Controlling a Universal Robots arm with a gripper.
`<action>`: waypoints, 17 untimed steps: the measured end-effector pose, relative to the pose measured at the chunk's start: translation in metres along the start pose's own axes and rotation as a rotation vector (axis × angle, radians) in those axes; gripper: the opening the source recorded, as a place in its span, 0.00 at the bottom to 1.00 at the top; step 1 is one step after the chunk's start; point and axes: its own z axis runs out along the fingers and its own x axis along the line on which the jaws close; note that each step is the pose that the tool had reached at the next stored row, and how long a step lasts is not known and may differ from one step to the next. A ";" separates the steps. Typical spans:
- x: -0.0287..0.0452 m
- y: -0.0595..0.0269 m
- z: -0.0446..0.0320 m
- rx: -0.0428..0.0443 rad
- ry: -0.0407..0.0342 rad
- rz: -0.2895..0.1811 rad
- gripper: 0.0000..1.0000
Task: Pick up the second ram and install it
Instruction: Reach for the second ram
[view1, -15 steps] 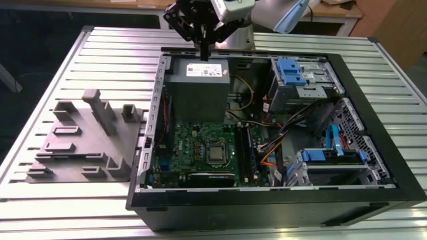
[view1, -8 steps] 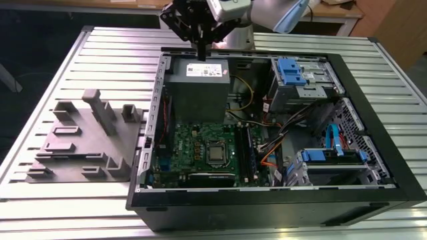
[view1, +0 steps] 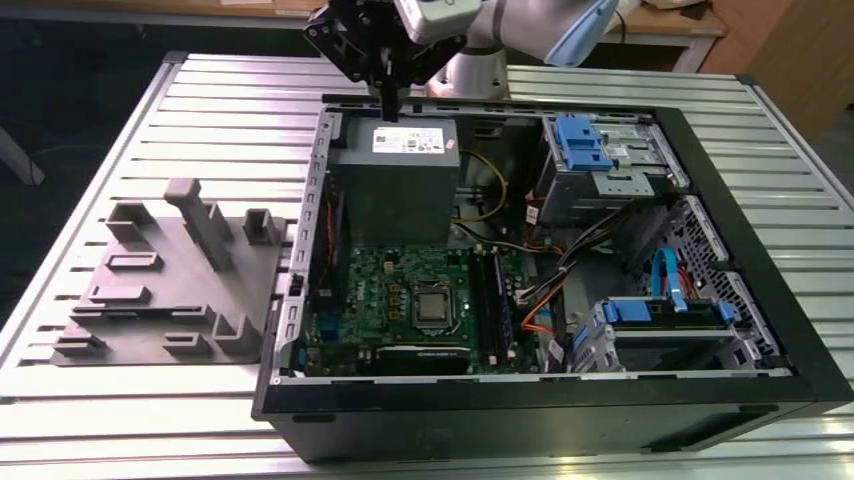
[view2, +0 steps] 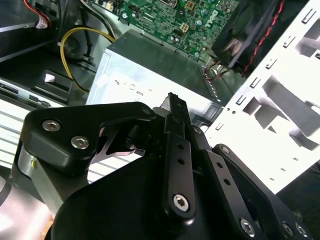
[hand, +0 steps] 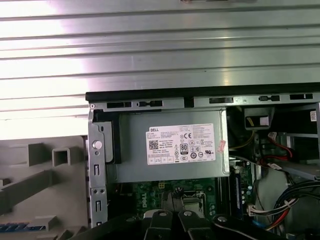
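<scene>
Fingers (view2: 172, 107) pinched together above open computer case (view1: 534, 405) (slatted metal table (view1: 227, 110)).

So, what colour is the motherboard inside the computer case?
The motherboard is green; the exterior view shows it best.

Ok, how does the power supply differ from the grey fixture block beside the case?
The power supply is a plain metal box with a white label; the fixture block is a flat base with upright posts and no label. The power supply sits inside the case; the fixture block lies outside it on the slatted table, at the exterior view's left. The gripper hangs above the power supply, away from the fixture block. Both are grey.
</scene>
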 end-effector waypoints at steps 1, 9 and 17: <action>0.0016 -0.0001 -0.0001 0.0001 0.0000 0.000 0.07; 0.0147 -0.0011 -0.0004 0.0000 0.0000 0.000 0.07; 0.0284 -0.0021 -0.0008 0.0000 0.0000 0.000 0.07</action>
